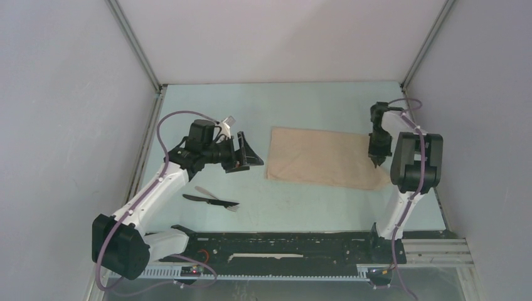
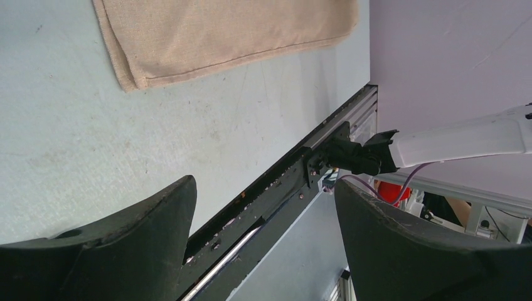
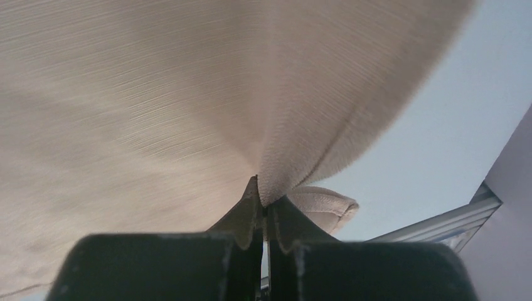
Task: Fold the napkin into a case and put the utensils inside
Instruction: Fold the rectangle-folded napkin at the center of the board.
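**Top view.**
- Napkin (image 1: 320, 157): tan cloth, lay as a flat oblong at centre-right of the frame, on the table (image 1: 301, 207).
- Right gripper (image 1: 377, 162): stood tips-down on the napkin's right end.
- Left gripper (image 1: 248, 152): at centre-left, spread wide, carried nothing, apart from the napkin's left edge.
- Utensils (image 1: 211, 199): at lower left, lay together on the table, well apart from the cloth. I made out a dark piece and a pale one, no more.

**Left wrist view.**
- Napkin (image 2: 219, 31): at upper left, its edge showed doubled layers, so it was folded over.
- Fingers (image 2: 125, 238): wide apart along the bottom, nothing between them.

**Right wrist view.**
- Jaws were clenched on a puckered ridge of napkin (image 3: 157, 94) at lower centre.

**Handling, my judgement.**
- Napkin: light, limp and not fragile, with a weave coarse enough to grip. It would drape and drag, and its layers could slide apart. I would take it at an edge or corner, both layers together.
- Utensils: slim, hard, probably slippery. I would take them across the mid-handle.
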`<control>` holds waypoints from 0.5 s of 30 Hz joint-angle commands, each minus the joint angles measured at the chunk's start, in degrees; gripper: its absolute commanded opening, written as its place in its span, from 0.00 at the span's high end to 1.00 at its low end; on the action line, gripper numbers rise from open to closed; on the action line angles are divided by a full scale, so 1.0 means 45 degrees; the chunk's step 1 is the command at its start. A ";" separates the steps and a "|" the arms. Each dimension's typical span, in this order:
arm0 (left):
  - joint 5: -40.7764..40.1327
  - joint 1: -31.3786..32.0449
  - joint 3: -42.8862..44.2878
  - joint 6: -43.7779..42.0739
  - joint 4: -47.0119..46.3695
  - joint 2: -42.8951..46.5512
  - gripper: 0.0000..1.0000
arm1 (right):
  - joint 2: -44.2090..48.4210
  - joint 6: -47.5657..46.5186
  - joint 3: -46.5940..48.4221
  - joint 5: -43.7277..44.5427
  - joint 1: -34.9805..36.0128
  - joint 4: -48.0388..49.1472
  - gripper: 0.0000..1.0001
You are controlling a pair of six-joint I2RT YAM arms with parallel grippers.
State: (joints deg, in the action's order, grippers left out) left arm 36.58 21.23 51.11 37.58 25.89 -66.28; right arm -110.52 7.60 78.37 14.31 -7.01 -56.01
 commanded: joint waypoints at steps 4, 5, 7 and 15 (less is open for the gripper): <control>0.0019 -0.0041 0.0056 0.0105 -0.0167 0.0676 0.14 | -0.0752 0.0951 0.2186 -0.0488 0.3484 -0.1548 1.00; 0.0016 -0.0064 0.0030 0.0105 -0.0177 0.0726 0.14 | -0.1143 0.1145 0.2640 -0.0809 0.3968 -0.1777 1.00; 0.0042 -0.0097 -0.0018 0.0115 -0.0167 0.0825 0.14 | -0.1864 0.1423 0.3622 -0.1206 0.4872 -0.2202 1.00; 0.0342 -0.0482 -0.0162 0.0047 -0.0092 0.1200 0.14 | -0.4447 0.2223 0.7572 -0.2900 0.7643 -0.3428 1.00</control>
State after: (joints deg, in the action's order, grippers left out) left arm 36.64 20.18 51.09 37.65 25.91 -62.85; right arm -127.87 14.24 105.80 6.37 23.57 -66.94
